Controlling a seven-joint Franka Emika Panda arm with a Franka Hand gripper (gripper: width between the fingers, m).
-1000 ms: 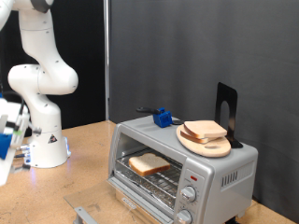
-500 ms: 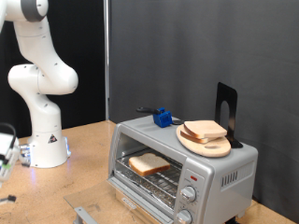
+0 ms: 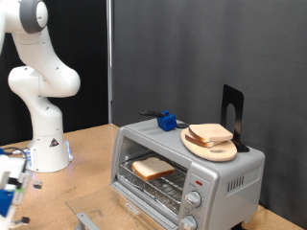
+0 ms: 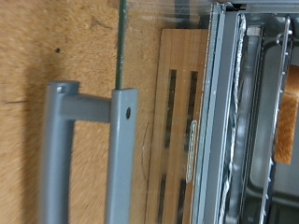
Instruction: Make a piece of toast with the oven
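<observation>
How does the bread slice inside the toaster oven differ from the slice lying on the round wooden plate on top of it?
The slice in the toaster oven lies on the wire rack inside the toaster oven; the slice on the plate sits out on the round wooden plate on the oven's roof. The oven slice looks paler, the plate slice more golden. Both are square with a tan crust.

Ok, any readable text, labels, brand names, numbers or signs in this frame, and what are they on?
None can be read.
Robot base: a small dark mark, too small to read.
Oven: a small red mark above the two knobs, too small to read; no dial markings legible.
Wrist view: no text on the oven's door handle or rack.
</observation>
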